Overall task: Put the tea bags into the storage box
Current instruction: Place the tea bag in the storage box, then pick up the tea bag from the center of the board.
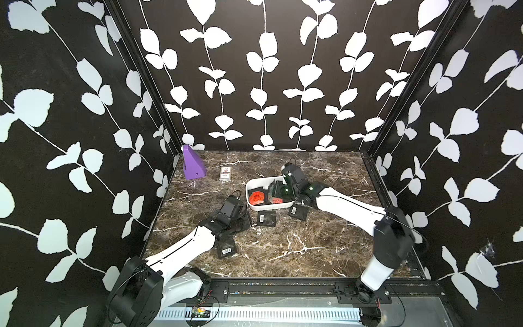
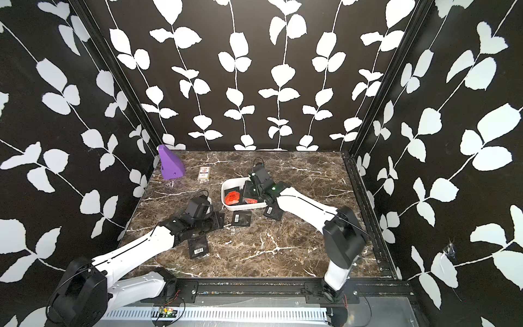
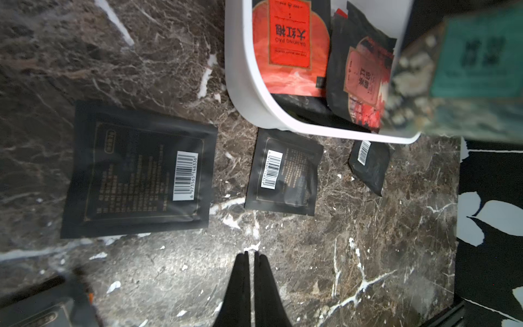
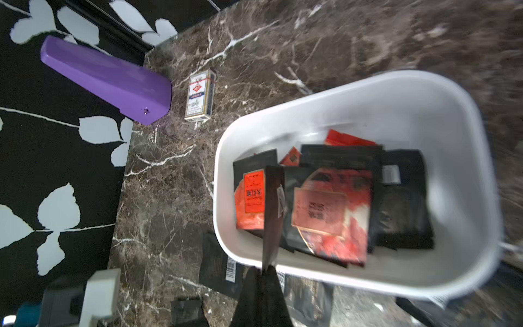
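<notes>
Presently the right gripper's [image 4: 264,269] jaws pinch a tea bag [image 4: 273,203] edgewise over the storage box [image 4: 368,93], apparently for release. The left gripper's [image 3: 251,254] jaws are closed and empty above the tabletop [image 3: 368,254].

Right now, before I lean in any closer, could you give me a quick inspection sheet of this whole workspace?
Surface: dark marble-look table with white veins.
Job's things: white storage box holds several tea bags; at least four black tea bags lie outside it.
Clutter: purple wedge block and white packet, near the far-left corner.
Claws: left claw shut, empty, over the table; right claw shut on one tea bag, over the box.
Cables: thin lead looping at the left wrist; small wired board by the front rail.
Surroundings: black walls with white leaf print.
</notes>
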You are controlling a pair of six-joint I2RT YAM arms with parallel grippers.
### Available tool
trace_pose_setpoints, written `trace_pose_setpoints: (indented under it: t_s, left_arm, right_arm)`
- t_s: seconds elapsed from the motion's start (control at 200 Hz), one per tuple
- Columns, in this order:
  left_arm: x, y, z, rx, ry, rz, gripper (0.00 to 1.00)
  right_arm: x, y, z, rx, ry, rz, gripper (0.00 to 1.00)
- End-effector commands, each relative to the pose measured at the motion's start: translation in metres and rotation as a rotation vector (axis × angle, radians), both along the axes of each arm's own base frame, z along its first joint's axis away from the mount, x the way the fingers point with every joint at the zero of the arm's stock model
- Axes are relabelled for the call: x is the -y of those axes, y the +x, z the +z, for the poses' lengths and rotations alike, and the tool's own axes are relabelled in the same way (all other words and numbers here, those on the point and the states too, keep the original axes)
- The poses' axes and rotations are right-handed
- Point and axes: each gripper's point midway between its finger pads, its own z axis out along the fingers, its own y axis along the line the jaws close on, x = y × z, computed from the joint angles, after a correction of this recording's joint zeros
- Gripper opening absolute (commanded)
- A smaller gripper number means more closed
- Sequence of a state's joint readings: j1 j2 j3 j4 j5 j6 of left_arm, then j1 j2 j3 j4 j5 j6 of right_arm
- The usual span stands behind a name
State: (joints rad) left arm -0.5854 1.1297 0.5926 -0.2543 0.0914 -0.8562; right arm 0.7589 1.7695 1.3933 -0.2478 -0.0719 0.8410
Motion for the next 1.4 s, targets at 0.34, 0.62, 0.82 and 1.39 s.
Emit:
trace_pose_setpoints:
  t_s: [0.34, 0.62, 0.82, 1.39]
  left_arm:
    - [0.007, 0.005, 0.003, 0.015, -0.043, -0.007, 0.00]
    - [0.019, 0.018, 0.003, 0.016, -0.048, -0.026, 0.00]
    - [0.029, 0.032, -0.004, 0.004, -0.029, -0.041, 0.00]
    - [0.046, 0.050, -0.044, -0.069, -0.008, -0.057, 0.00]
  right_arm:
    - [0.012, 0.033, -0.039, -0.093, -0.100, -0.047, 0.08]
    - [0.062, 0.010, 0.007, 0.021, -0.168, -0.067, 0.47]
    - [0.083, -0.044, 0.001, 0.019, -0.103, -0.053, 0.39]
    - [0.027, -0.106, -0.119, -0.139, -0.101, 0.023, 0.34]
